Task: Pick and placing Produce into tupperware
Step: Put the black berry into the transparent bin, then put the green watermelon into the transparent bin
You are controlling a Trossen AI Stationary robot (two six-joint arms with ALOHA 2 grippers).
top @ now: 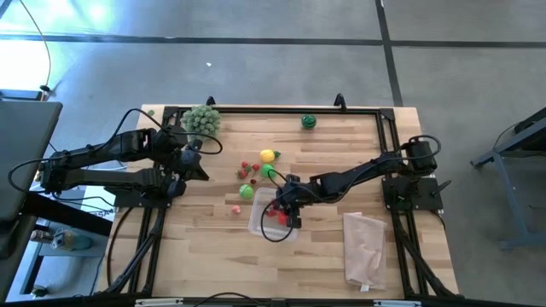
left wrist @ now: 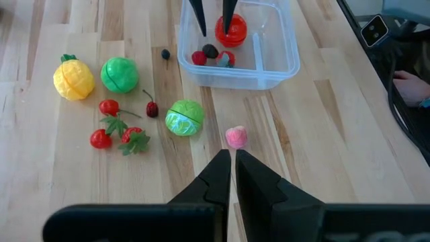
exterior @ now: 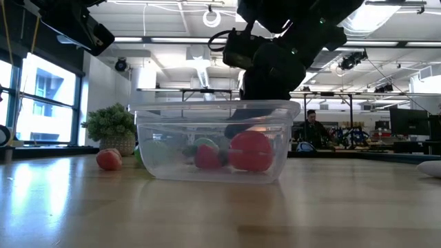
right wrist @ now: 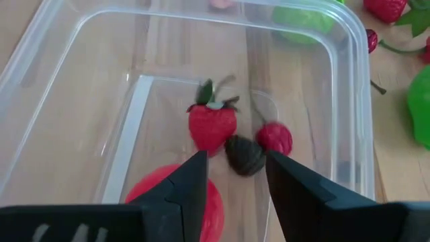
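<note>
Filling up nicely: the tupperware already holds a strawberry, a red ball and two smaller bits. The right gripper hangs spread just above them, empty. Beside the tupperware wait yellow fruit, green balls and cherries. The left gripper, pressed together, hovers apart.

Both arms were dark, nearly black, built of slim jointed links on boxy bases, with black cables looping loosely alongside them. Each ended in two tapered matte-black fingers (wedge-shaped, smooth-faced) on the left gripper and the right gripper.
</note>
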